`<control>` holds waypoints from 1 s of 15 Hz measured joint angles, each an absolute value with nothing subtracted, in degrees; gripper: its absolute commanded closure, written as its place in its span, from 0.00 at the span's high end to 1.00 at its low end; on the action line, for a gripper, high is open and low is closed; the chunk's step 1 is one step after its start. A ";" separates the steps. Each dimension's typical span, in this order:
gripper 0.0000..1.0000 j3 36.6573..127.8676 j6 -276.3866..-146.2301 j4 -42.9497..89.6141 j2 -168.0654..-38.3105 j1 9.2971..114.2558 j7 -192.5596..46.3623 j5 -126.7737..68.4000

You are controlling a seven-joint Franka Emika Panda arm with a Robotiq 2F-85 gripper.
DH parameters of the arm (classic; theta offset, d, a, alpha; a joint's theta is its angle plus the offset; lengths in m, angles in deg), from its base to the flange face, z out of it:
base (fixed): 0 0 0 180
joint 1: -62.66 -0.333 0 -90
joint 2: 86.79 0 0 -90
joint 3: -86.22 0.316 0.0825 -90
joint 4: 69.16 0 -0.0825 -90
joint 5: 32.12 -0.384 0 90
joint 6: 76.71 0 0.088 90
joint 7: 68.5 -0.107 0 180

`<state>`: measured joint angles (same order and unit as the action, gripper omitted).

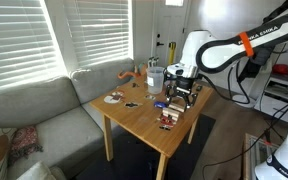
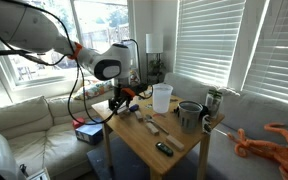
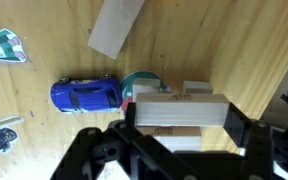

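Well, in an exterior view my gripper [image 1: 181, 96] hangs low over the wooden table [image 1: 134, 118], near the far side. A clear cup [image 1: 154, 76] stands just behind it. Something small sits between my fingers, but it is too tiny there to tell what it is.

From the other side, in an exterior view, my gripper [image 2: 124, 100] is at the far end of the table [image 2: 179, 140]. The clear cup [image 2: 162, 97] is close beside it, and a metal pot [image 2: 189, 115] stands a bit further along.

Up close, in the wrist view, my gripper [image 3: 180, 113] is squeezing a pale block [image 3: 179, 108]. One finger is on each end of it, so my jaws are partly closed around it. A blue toy car [image 3: 86, 95] lies on the table just beside the block. A small teal thing [image 3: 141, 80] sits between the car and the block. Another pale block [image 3: 116, 28] lies further off.
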<state>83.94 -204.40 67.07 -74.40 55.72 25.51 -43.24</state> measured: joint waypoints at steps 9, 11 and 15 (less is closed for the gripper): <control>0.58 84.07 -204.51 66.99 -74.73 55.69 25.52 -43.25; 0.58 84.11 -204.51 66.99 -74.86 55.69 25.52 -43.25; 0.58 84.20 -204.51 66.97 -75.10 55.69 25.52 -43.25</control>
<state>84.20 -204.51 66.97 -75.10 55.69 25.52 -43.25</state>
